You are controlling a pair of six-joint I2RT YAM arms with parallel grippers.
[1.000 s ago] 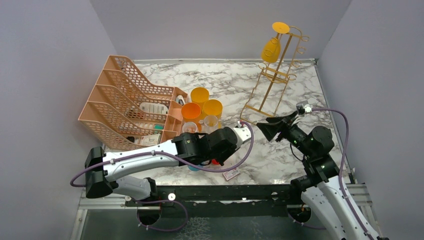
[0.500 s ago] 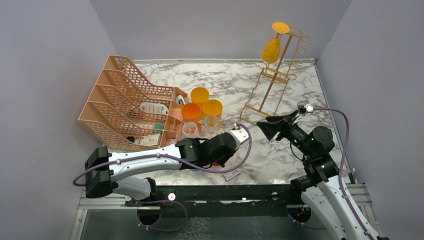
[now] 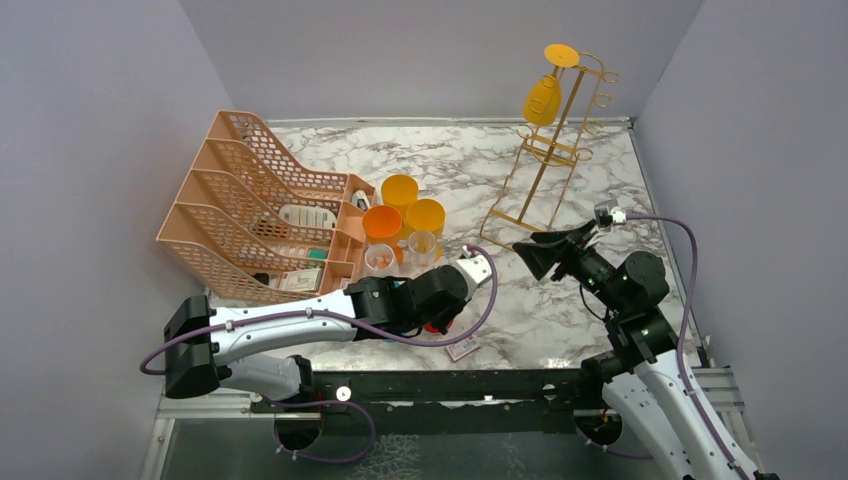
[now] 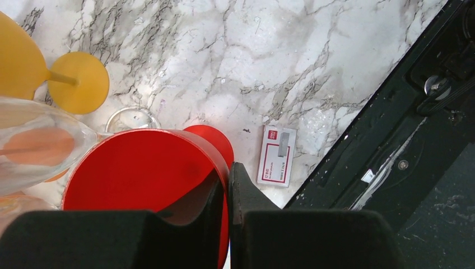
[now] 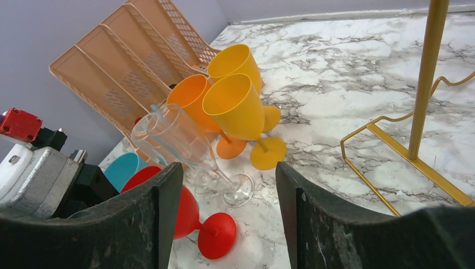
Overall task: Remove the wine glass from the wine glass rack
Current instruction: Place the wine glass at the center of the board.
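Black left gripper [image 4: 227, 174] pinched a red glass [image 4: 140, 168] by its rim; right gripper [image 3: 527, 258], wide and empty, sat well apart from the yellow wine glass [image 3: 543, 98] hung upturned on the gold wine glass rack [image 3: 553, 152], upper right. Sideways pulling might snag its foot, toppling the rack.

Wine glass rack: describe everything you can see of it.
The wine glass rack is a tall, slanted frame of thin gold wire, metal by its look, with looped hooks along its rails and a rectangular wire base. It stands right of centre on the marble table, about midway between front and back. One yellow wine glass hangs upside down near its top, foot uppermost; the other hooks are empty. Only that glass and the table touch it.
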